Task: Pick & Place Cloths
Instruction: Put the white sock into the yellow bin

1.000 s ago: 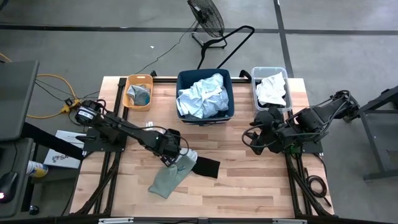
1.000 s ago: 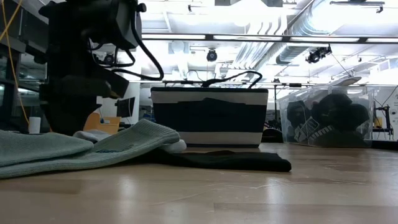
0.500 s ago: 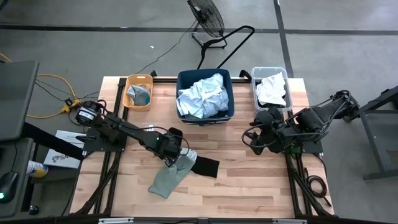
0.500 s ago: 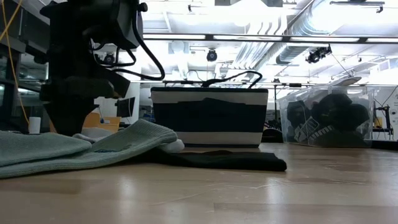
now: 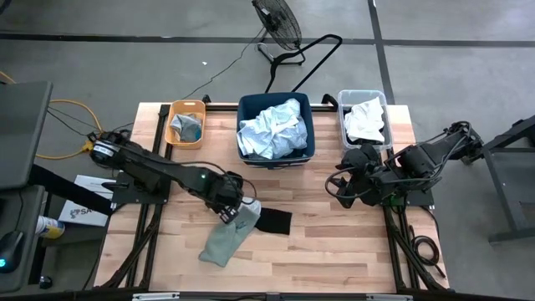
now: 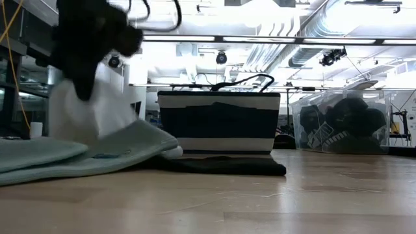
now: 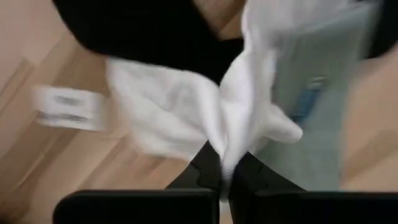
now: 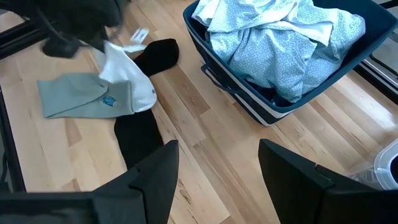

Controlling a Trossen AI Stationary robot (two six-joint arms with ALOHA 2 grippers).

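Wooden table.
Navy bin, far centre, holding pale blue cloths.
Clear bin, far right, with white cloth.
Orange bin, far left.
Grey-green cloth and black cloth, near centre.
Left gripper, jaws pinching white cloth, lifted partway.
Right gripper, right side, jaws spread, empty.

I count three rigid bins: one small orange plastic bin, one navy plastic bin, one clear plastic bin. Two dark arms.
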